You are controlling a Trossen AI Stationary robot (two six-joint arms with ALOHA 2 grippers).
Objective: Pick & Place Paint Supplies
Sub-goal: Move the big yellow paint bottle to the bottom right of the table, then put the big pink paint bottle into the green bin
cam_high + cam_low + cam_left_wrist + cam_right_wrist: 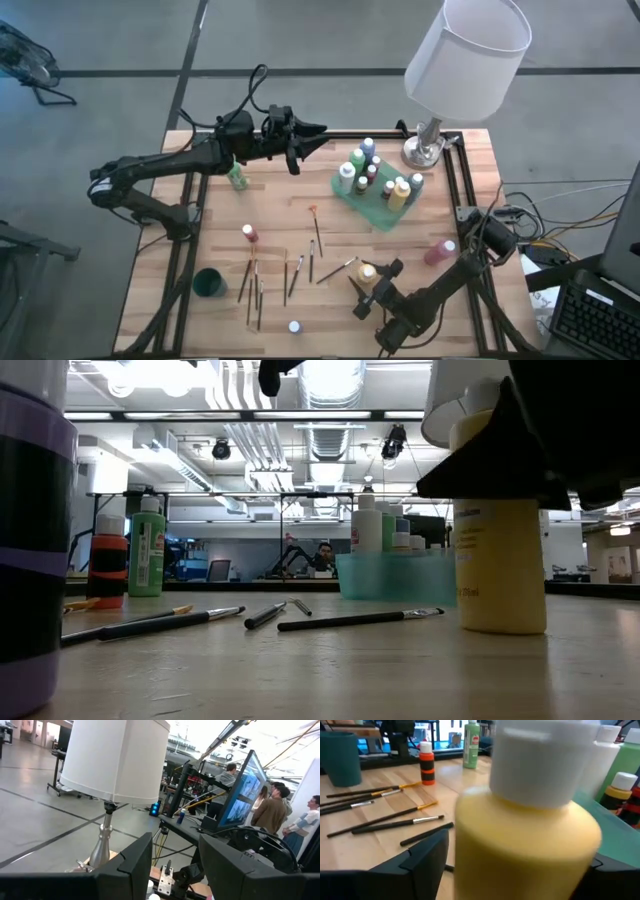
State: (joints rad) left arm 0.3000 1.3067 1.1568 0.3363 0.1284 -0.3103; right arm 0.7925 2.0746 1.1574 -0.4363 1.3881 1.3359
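A yellow paint bottle (pixel 368 272) with a white cap stands upright on the table near its front edge. My right gripper (pixel 372 282) is open, with one finger on each side of the bottle (pixel 530 835). High over the table's far left, my left gripper (pixel 310 145) is open and empty and points toward the lamp. Several bottles stand in the translucent green tray (pixel 352 200). A green bottle (pixel 238 178), a red one (pixel 248 233) and a pink one (pixel 440 252) stand loose. Several brushes (pixel 300 272) lie flat at the table's middle. My right gripper comes level from the table's near right side, its fingers (pixel 422 857) flanking the yellow bottle's body (pixel 470 845) below the cap. The bottle stands upright on its base on the table (pixel 500 628). Whether either finger touches it, I cannot tell.
A lamp with a white shade (pixel 465 55) stands at the far right corner beside the tray. A dark green cup (pixel 209 283) sits at the near left, and a small white-capped bottle (pixel 295 327) stands at the front edge. People stand beyond the table (pixel 272 810).
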